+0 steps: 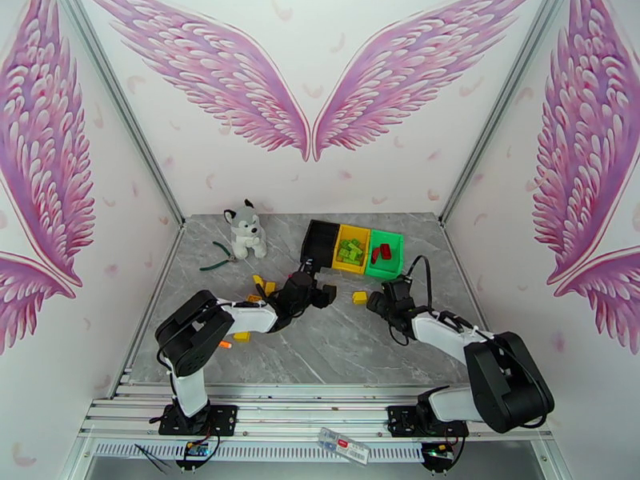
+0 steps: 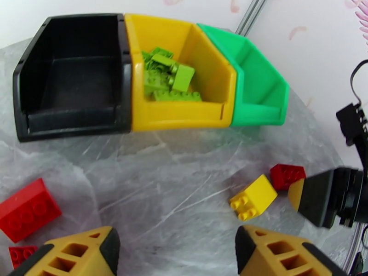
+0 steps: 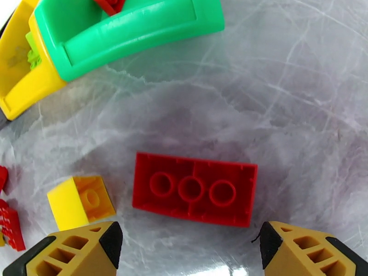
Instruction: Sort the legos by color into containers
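**Both claws spread wide, a red brick before the right one**

The right claw stands wide apart and holds nothing. Just ahead of its gap a red brick lies flat on the grey marbled worktop, hollow side up (three round tubes show), touching neither finger. In the right wrist view, a yellow brick sits near it on the left, tipped onto its side, with red pieces at the left edge. Farther out is the green bin with a red lego inside, joined to the yellow bin.

The left claw is likewise spread wide and empty, over bare worktop. A larger red brick lies off to its left. Beyond, the black bin stands at the left end of the joined row, and the yellow bin beside it holds light green legos.

From above, a husky toy sits at the far left of the worktop with pliers just beside it, apart from the bins.
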